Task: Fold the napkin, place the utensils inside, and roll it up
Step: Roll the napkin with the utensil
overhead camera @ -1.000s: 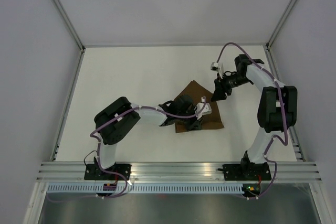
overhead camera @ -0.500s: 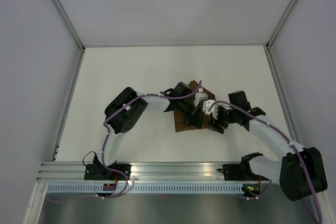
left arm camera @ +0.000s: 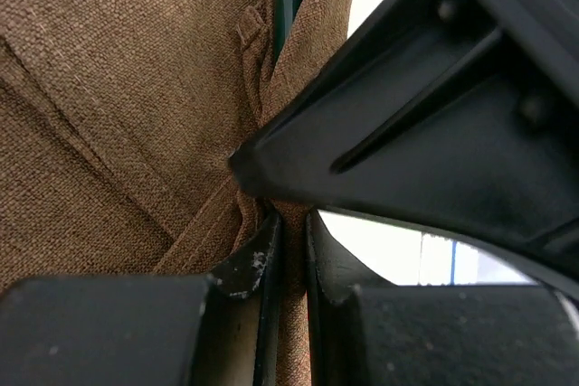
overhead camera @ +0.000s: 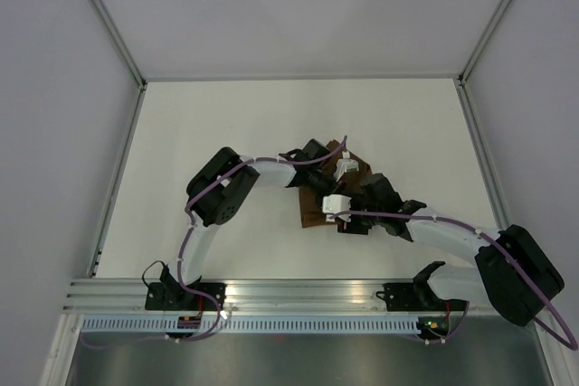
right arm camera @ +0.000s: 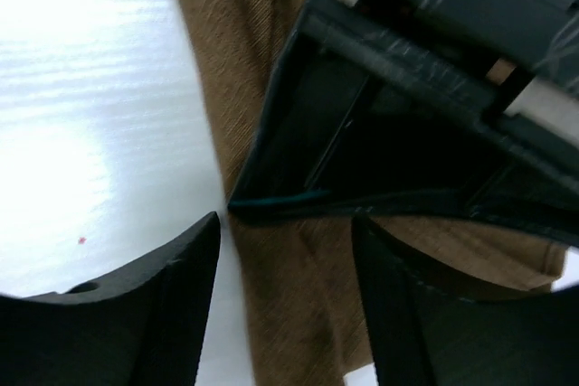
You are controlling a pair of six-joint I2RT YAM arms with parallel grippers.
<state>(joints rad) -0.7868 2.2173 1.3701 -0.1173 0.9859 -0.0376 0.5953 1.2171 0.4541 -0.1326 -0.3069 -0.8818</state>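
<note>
The left arm (overhead camera: 268, 173) and the right arm (overhead camera: 452, 234) are built alike: white tubes joined by bulky black housings. A thin purple cable (overhead camera: 185, 241) runs along each, looping free at the joints. Each arm stands on a black base block (overhead camera: 185, 296) at the bottom of the frame, with small red and green lights just below. A white box (overhead camera: 336, 204) sits near each wrist. The left pincer (left arm camera: 289, 223) has matte black fingers, one tip scuffed whitish. The right pincer (right arm camera: 285, 228) has smooth, curved black fingers.

Overhead view; wrist views close on napkin (left arm camera: 109, 88)
</note>
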